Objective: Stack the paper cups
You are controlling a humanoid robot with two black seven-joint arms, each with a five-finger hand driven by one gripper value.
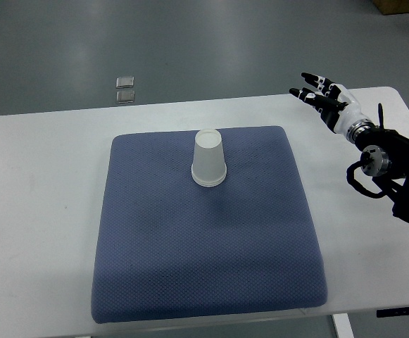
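On the dark blue textured fabric mat, toward its far middle, a white paper cup is standing upside down, probably so another can slip over it. Well apart, the right hand is hovering over the white rectangular table, fingers spread, holding nothing. Beyond, grey flooring is reflecting light.

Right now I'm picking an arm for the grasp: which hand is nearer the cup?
Right. The right hand hovers open over the table's far right edge, well to the cup's right. The left hand is out of view.
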